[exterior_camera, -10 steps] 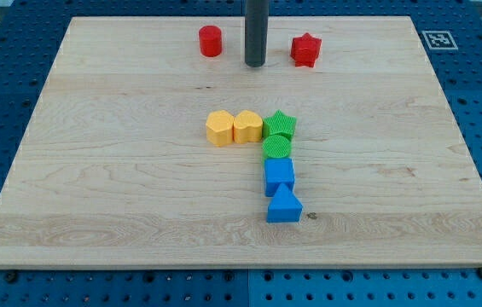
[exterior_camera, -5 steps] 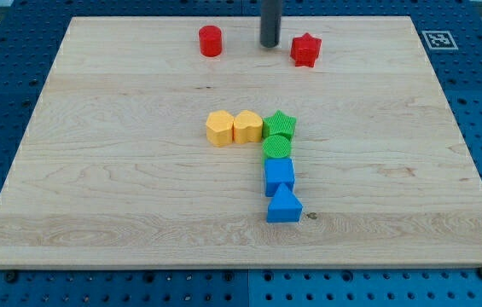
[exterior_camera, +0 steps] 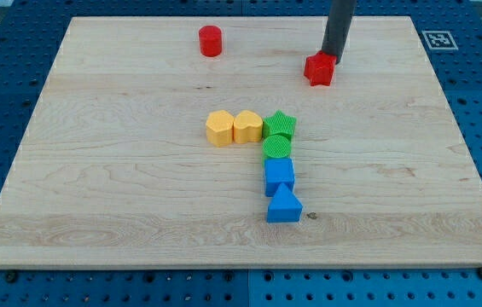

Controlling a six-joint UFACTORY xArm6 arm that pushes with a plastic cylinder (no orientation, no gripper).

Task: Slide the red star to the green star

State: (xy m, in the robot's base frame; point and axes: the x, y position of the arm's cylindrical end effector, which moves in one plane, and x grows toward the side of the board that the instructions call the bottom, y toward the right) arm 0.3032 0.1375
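The red star (exterior_camera: pixel 318 69) lies near the view's top, right of centre. My tip (exterior_camera: pixel 333 60) touches its upper right side. The green star (exterior_camera: pixel 281 124) sits at the board's middle, below and left of the red star, well apart from it. The green star heads a column and touches a yellow block on its left.
A red cylinder (exterior_camera: pixel 211 41) stands at the view's top left of centre. Two yellow blocks (exterior_camera: pixel 219 128) (exterior_camera: pixel 247 126) lie in a row left of the green star. Below it are a green cylinder (exterior_camera: pixel 277 147), a blue block (exterior_camera: pixel 279 176) and a blue triangle (exterior_camera: pixel 284 206).
My tip moved right, from left of the red star to its upper right. The red star shifted down and slightly right, and turned.
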